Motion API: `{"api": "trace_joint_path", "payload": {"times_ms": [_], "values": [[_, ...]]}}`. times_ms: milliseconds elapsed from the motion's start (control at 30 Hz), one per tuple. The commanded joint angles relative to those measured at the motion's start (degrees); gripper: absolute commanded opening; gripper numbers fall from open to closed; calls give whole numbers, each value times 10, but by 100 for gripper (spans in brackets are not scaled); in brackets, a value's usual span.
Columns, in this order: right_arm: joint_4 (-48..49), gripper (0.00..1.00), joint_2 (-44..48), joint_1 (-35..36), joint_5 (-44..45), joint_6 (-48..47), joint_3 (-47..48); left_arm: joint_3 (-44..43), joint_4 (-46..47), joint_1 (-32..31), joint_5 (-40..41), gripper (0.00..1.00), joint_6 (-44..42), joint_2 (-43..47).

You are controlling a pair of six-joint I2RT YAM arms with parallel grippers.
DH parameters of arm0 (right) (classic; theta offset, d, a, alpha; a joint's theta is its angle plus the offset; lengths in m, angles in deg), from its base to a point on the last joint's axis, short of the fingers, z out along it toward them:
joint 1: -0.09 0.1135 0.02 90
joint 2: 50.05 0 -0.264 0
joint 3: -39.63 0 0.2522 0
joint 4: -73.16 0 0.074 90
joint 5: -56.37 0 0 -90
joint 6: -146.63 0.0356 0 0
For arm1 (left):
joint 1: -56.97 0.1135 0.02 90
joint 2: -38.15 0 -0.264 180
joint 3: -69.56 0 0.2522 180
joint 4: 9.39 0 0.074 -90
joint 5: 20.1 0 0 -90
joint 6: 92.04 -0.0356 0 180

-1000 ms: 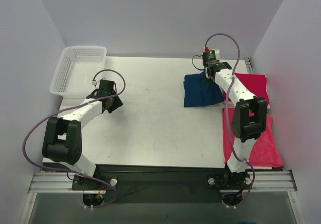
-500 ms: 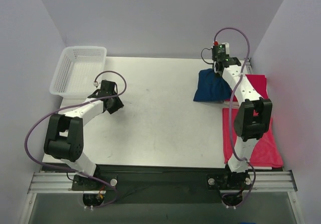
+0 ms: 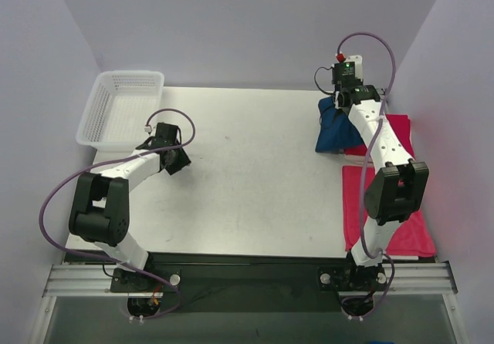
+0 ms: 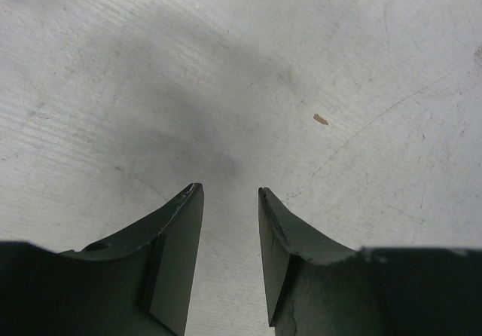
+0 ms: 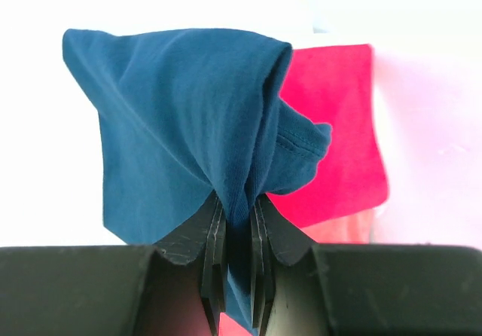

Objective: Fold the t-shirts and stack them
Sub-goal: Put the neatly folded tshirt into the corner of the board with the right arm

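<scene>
Navy tee [image 5: 173, 117] moved right; wrist shows jaws clamping.

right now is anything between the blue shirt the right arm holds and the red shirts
Nothing visible. The right jaws are shut on the navy shirt, which hangs at the edge of the far red shirt with no object between them.

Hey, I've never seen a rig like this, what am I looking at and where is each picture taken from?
Two robot arms are bolted to a table. The wide picture is from overhead; the other two from wrist cameras. The right gripper is shut on a bunched navy t-shirt at the far right. A far red t-shirt and a near red t-shirt lie flat nearby. The left gripper is open and empty over the table. A white mesh basket sits far left.
</scene>
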Motion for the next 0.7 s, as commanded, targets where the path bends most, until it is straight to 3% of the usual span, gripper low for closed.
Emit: {"api": "trace_joint_path", "payload": {"times_ms": [0,667], "values": [[1,0,56,-2,48,-12,23,-24,18,-1,-3,46,-8,-4],[-2,0,3,-86,130,-12,28,-27,10,-6,3,46,-12,1]]}}
